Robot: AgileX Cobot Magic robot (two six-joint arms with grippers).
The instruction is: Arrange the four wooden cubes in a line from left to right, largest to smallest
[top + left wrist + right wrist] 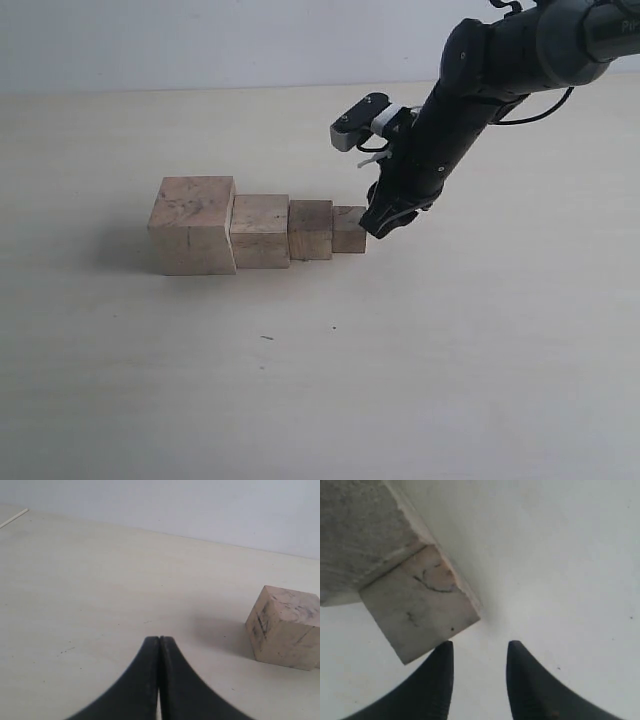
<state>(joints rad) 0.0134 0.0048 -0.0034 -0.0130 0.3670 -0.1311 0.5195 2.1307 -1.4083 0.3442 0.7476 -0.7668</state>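
just beside the parted right fingers (pixel 437 685), the smallest cube (pixel 420 612)

The 4 cubes (pixel 262 232) are pale raw wood, matt and pencil-scuffed; the table (pixel 400 380) is smooth, matt.

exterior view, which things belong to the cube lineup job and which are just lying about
Job: largest wooden cube, second cube, third cube, smallest cube, right gripper beside the smallest.
Lying about: dark speck on the table.
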